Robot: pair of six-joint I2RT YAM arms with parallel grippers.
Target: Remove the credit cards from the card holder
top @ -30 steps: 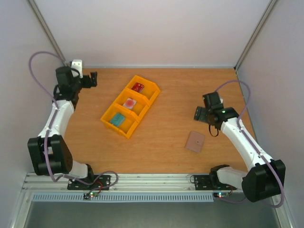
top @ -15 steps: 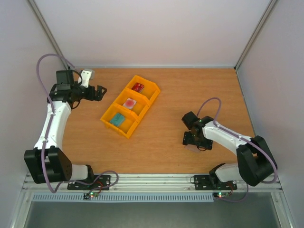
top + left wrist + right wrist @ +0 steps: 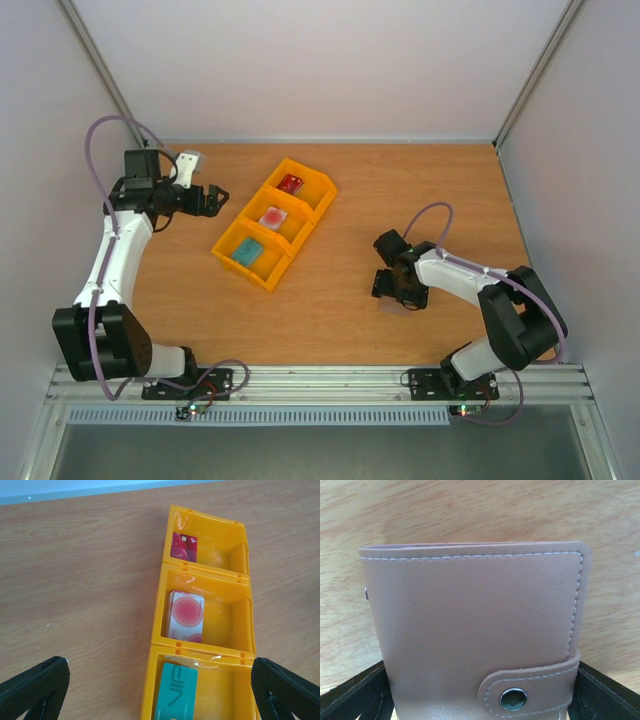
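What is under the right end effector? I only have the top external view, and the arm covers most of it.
Observer: The card holder, pinkish-brown, lying flat, with the right end effector straddling it.
Operator: Is it open?
Observer: No, it is folded shut, and its strap is snapped down.
Operator: Anything readable in the left wrist view?
Observer: Yes, "VIP" on the teal card in the yellow tray.
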